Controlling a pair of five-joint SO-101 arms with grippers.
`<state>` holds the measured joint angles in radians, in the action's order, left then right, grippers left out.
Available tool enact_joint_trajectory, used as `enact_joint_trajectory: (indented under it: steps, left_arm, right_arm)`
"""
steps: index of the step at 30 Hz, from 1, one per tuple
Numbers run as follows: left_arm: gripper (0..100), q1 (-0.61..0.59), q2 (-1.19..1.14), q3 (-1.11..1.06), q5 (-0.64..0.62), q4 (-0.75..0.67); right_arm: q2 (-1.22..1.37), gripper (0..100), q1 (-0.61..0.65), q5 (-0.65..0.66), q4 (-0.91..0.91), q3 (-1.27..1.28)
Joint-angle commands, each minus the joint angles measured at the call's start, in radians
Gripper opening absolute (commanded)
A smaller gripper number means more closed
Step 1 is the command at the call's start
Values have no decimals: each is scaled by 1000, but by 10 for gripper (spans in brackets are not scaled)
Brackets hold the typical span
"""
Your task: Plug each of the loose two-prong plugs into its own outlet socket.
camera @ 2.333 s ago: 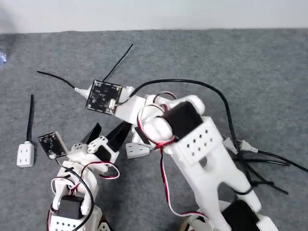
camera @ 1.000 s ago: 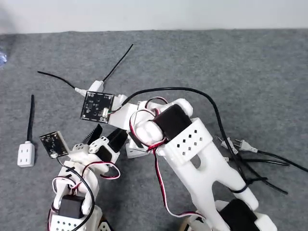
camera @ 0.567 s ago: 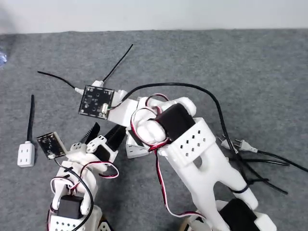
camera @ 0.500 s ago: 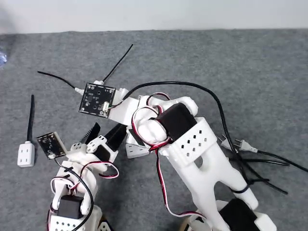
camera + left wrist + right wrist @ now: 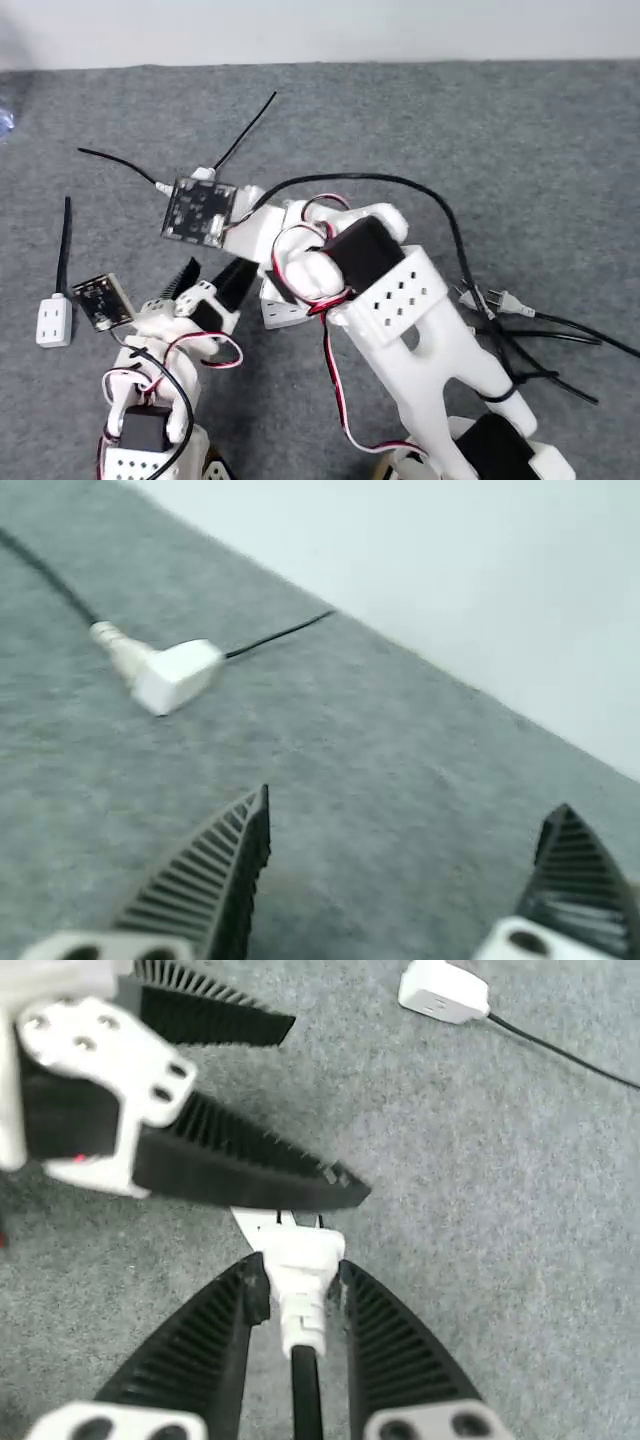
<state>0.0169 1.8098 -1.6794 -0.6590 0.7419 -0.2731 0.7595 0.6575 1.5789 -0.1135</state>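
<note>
One plug [image 5: 298, 1295] is clenched in my right end effector [image 5: 300, 1268], mid-carry I judge; the left end effector [image 5: 410, 802] gapes empty. Next: line it up squarely with a socket [image 5: 443, 990].

Lab-style test bench, grey carpeted table [image 5: 540, 140], bare white wall [image 5: 320, 30] behind

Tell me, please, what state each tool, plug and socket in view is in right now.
left tool: open, holding nothing.
right tool: shut on held plug.
held plug: gripped by its body, prongs showing.
loose plug: lying unplugged, apart from any socket.
left socket: empty, nothing plugged in.
middle socket: partly hidden, cannot tell if filled.
</note>
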Motion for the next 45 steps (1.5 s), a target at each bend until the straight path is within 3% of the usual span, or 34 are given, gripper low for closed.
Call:
enact_joint_trajectory:
  steps: [1, 5, 11, 15, 22, 27, 45]
  left_arm:
    - [398, -241, 12, 5, -2, 3]
    - [398, -466, 11, -5, 31, 61]
    - [398, -638, 11, -5, 319, 272]
    - [398, -666, 11, -5, 453, 345]
    - [398, -672, 11, -5, 474, 347]
    - [398, -672, 11, -5, 534, 348]
    - [398, -674, 11, -5, 534, 350]
  right_arm:
    - [-2, 8, -2, 54, -42, 23]
    - [47, 8, -2, 184, -38, 49]
    - [263, 8, -2, 344, -41, 5]
    - [452, 8, -7, 414, -18, -100]
    - [670, 8, -39, 468, 5, -276]
    - [694, 8, -47, 489, 7, -287]
    - [694, 8, -28, 486, -99, -153]
